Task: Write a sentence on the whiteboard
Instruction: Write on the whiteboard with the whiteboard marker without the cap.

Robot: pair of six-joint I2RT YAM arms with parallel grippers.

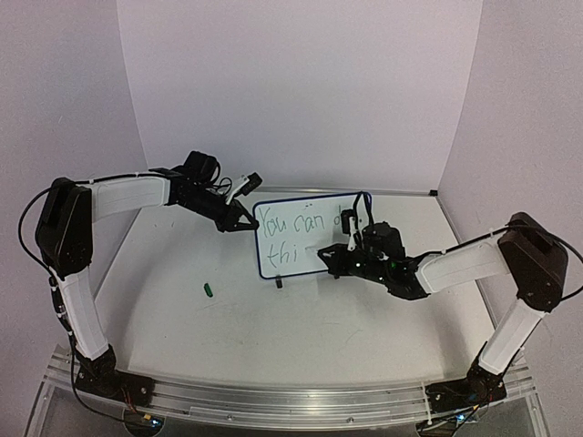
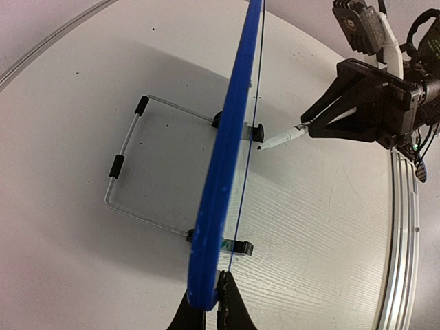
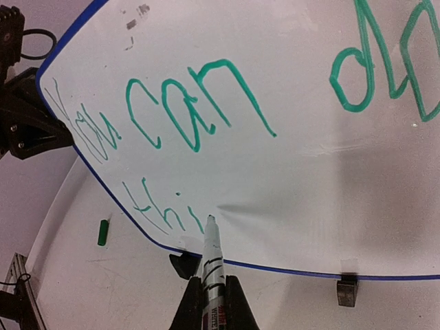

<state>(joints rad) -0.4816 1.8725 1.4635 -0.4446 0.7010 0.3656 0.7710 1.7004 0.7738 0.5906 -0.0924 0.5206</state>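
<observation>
Green handwriting, the sentence [image 3: 206, 103], read "You can do" above and "thi" below on the board [image 1: 305, 264], which stood upright on black feet [image 3: 347, 289] mid-table, a blue frame all round. The left gripper [image 1: 241, 224] reached in from the left, fingers closed on the board's left edge. The right gripper [image 3: 210, 302], low before the board's right half, was clamped round a marker [image 3: 212, 254] whose tip sat at the surface just right of the "i"; contact could not be judged. Bare white ran rightward along the lower line to the frame. A green cap [image 1: 209, 289] lay on the table [image 1: 273, 337], front-left, well apart from the board
</observation>
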